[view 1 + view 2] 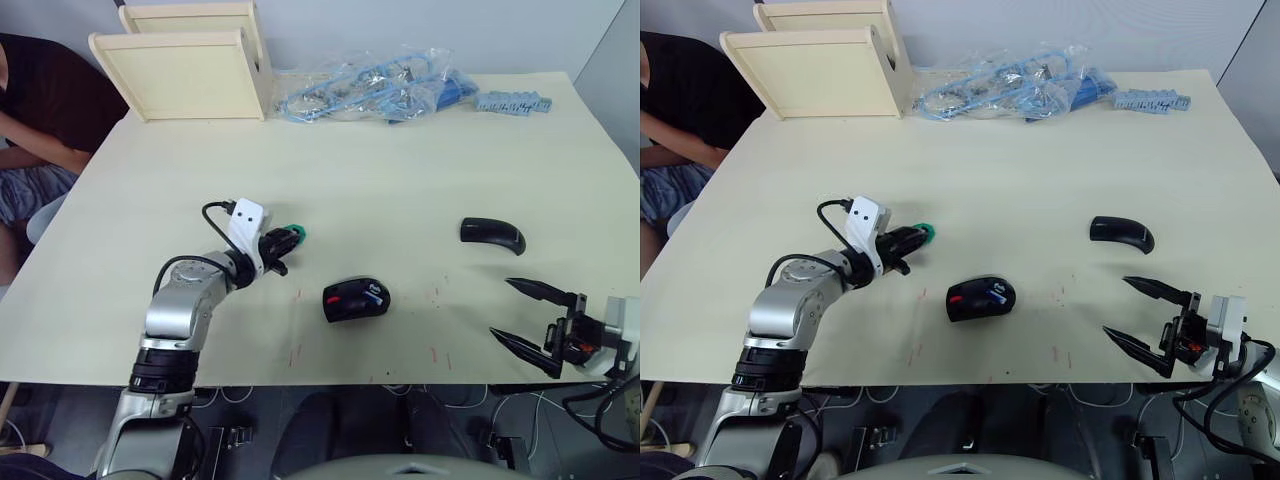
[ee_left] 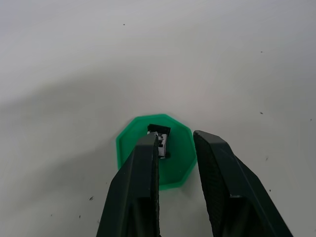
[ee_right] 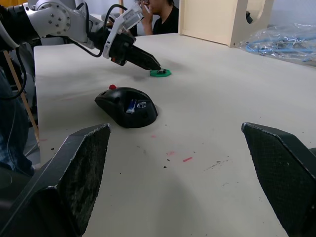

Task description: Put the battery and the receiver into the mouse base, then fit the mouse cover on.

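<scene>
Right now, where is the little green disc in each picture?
Left eye view: green disc at the left gripper tips, left of centre.
Right eye view: same spot.
Left wrist view: centre, between the fingers.
Right wrist view: upper middle.
Shared landmark: the mouse base nearby.

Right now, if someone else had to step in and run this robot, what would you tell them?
Left gripper: mostly shut, fingers straddling the small receiver on the green disc, not yet gripped.
Right gripper: open, holding nothing, near the table edge.
Mouse base: mid-table, battery already seated in it.
Mouse cover: lying apart, ahead of the right gripper.
Left: grab the receiver, insert it, fit the cover.
</scene>
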